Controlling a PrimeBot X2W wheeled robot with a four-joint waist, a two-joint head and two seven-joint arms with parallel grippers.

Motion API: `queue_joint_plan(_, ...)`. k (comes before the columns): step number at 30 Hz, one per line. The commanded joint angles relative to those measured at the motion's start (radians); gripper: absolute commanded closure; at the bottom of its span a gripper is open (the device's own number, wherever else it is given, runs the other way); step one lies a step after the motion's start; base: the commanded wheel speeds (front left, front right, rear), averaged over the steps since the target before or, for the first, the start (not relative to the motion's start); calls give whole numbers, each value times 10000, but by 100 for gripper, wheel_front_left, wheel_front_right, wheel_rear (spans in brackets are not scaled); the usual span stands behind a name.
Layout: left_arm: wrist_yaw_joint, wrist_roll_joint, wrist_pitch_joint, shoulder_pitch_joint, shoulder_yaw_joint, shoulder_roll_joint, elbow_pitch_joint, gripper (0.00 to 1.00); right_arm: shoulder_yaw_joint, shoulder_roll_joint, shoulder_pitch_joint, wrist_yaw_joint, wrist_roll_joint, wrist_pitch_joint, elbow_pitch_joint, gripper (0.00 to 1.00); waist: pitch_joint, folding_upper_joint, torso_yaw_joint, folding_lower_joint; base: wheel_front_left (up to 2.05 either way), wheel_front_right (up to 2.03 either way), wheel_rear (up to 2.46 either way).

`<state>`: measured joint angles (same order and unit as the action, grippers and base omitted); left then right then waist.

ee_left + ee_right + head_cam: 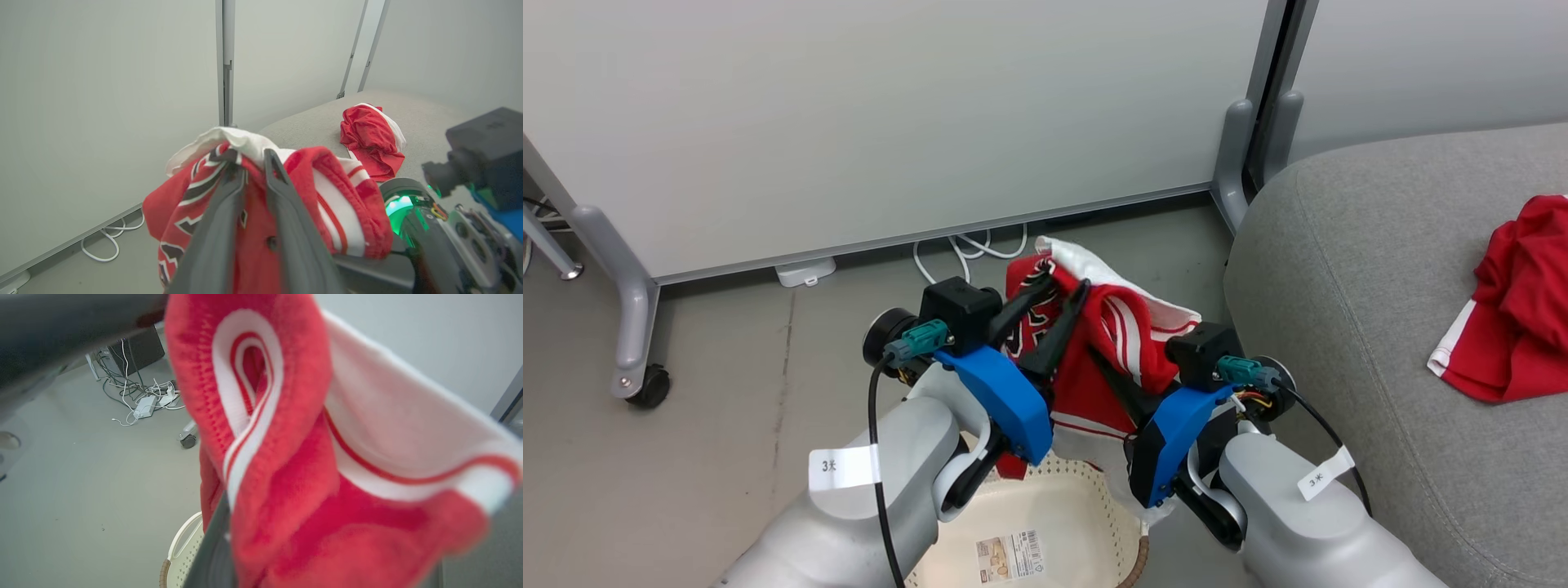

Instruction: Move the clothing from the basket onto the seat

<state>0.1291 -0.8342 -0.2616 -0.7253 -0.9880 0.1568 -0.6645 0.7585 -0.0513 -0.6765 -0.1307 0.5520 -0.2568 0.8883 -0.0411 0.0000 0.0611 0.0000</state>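
**Basket** [1086, 498]: cream, perforated plastic with a brown rim, standing on the grey floor. A paper label [1010, 556] lies on its bare bottom.

**Red garment** [1123, 327]: red with white stripes and black-and-white lettering. It hangs bunched directly above the basket, carried between the two arms, and its lower edge reaches down to the basket's far wall.

**Left gripper** [1066, 284]: above the basket. The jaws stand partly apart and the right-hand tip lies bare against the cloth. Whether they pinch any of it is hard to tell, as folds fill the gap.

**Right gripper** [1107, 363]: above the basket's right side. The jaws are closed on a fold of the same garment and buried in red and white fabric.

**Seat** [1339, 269]: grey upholstery with rounded edges, just to the right of the basket.

**Second red garment** [1515, 318]: crumpled on the seat, well to the right of the basket.

**White cable** [968, 245]: on the floor beyond the basket, under a pale partition [890, 122].
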Motion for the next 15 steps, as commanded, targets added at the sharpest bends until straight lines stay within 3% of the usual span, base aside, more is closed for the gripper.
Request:
queue_joint_plan(1,24,-49,-50,-102,-42,42,-52,0,31,15,-240,-1,85,-66,43,100,12,0,-2,0,0,0,0)
queue_joint_plan(8,24,49,-50,-50,190,110,11,0,56,15,-291,-1,161,-90,150,100,29,0,-21,0,0,0,0)
queue_joint_plan(15,22,694,-48,754,1052,341,809,0,-100,16,-324,-1,70,-94,99,100,4,0,-53,0,0,0,0)
